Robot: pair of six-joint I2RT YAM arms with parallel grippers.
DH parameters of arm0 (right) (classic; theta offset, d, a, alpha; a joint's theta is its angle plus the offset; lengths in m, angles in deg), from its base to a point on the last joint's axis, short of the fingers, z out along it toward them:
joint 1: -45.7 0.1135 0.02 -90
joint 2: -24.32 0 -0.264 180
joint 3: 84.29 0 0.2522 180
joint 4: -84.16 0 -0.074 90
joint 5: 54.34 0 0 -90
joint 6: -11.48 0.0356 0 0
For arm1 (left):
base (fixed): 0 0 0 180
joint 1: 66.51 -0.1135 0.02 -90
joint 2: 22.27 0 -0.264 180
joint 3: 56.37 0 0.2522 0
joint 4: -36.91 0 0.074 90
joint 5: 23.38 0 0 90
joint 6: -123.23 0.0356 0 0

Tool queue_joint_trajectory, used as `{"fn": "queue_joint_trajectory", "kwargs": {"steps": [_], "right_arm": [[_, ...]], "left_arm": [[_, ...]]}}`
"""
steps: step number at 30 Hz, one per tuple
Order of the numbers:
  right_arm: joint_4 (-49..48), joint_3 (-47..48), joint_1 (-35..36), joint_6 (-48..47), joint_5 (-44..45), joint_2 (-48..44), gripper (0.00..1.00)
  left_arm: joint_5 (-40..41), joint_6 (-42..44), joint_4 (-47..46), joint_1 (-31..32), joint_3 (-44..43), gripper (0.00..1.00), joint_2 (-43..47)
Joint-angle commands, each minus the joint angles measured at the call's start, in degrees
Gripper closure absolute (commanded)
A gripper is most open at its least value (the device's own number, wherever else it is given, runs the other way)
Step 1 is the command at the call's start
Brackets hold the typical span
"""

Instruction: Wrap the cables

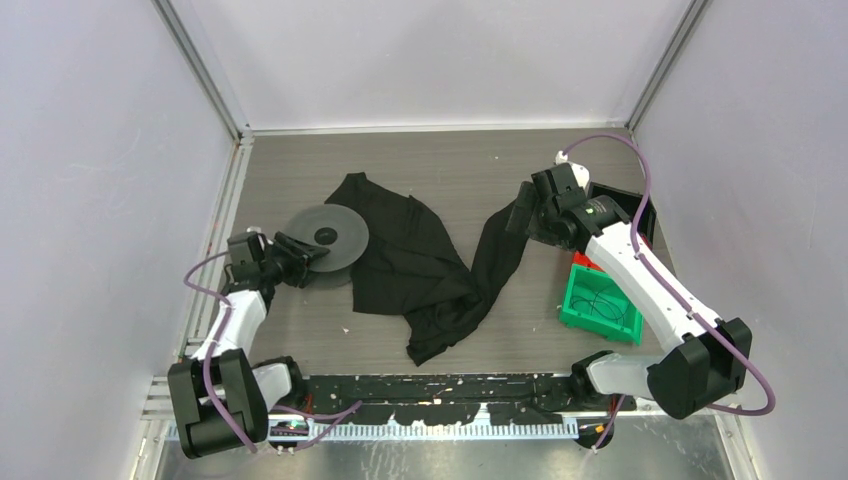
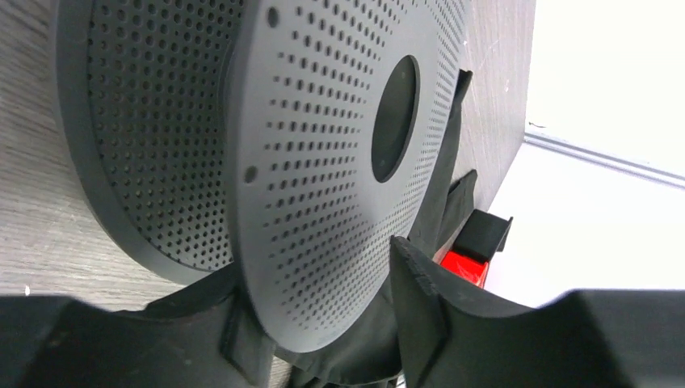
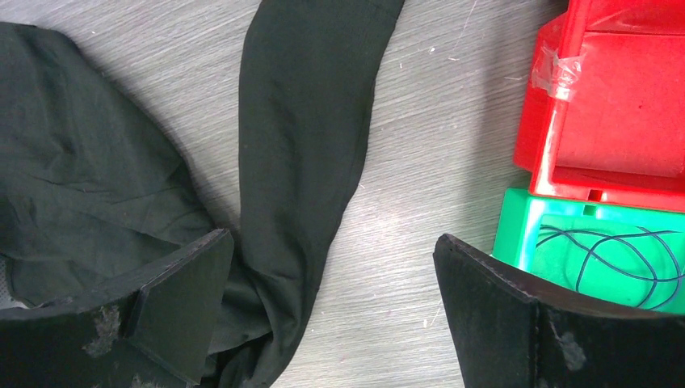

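The thin dark wire (image 1: 600, 300) lies loosely coiled inside a green bin (image 1: 572, 312) at the right; it also shows in the right wrist view (image 3: 607, 257). A grey perforated spool (image 1: 335, 232) lies at the left, partly on a black cloth (image 1: 420, 262). My left gripper (image 1: 305, 252) is at the spool's near rim. In the left wrist view, its jaws (image 2: 323, 327) stand open, with the upper flange (image 2: 323, 162) between them. My right gripper (image 1: 520, 216) is open and empty (image 3: 331, 246), above the cloth's long strip (image 3: 303, 137) and left of the bins.
A red bin (image 1: 583, 262) stands just behind the green one, also in the right wrist view (image 3: 614, 105). A black tray (image 1: 625, 196) sits at the back right. Pale walls enclose the table on three sides. The arm bases stand at the near edge.
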Motion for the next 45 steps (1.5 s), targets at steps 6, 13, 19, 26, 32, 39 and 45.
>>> {"fn": "queue_joint_trajectory", "kwargs": {"steps": [6,13,19,26,32,39,45], "right_arm": [[-2.5,-0.61,-0.15,0.01,-0.64,-2.56,0.0],[-5.79,-3.61,0.4,0.71,-4.0,-3.75,0.0],[-8.3,-6.54,5.75,2.26,-5.59,2.14,0.0],[-18.97,-11.11,10.19,6.95,-16.8,8.96,0.0],[-23.86,-11.69,14.29,9.15,-19.04,14.53,0.0],[-31.39,-11.03,16.62,12.52,-27.05,19.95,0.0],[-34.01,-6.65,19.83,11.51,-30.09,21.35,0.0]], "left_arm": [[-2.38,3.65,0.72,-0.34,-7.88,0.81,1.0],[-0.92,14.16,13.01,-0.22,-19.41,0.99,0.59],[2.96,24.14,25.12,4.95,-39.86,1.0,-2.86],[9.82,26.42,28.91,18.67,-53.22,0.99,-5.24],[6.77,26.16,29.44,20.83,-59.16,0.99,-7.19],[5.32,26.11,29.18,22.58,-61.09,0.99,-7.64],[4.73,28.39,30.81,25.05,-62.19,0.99,-9.54]]}}
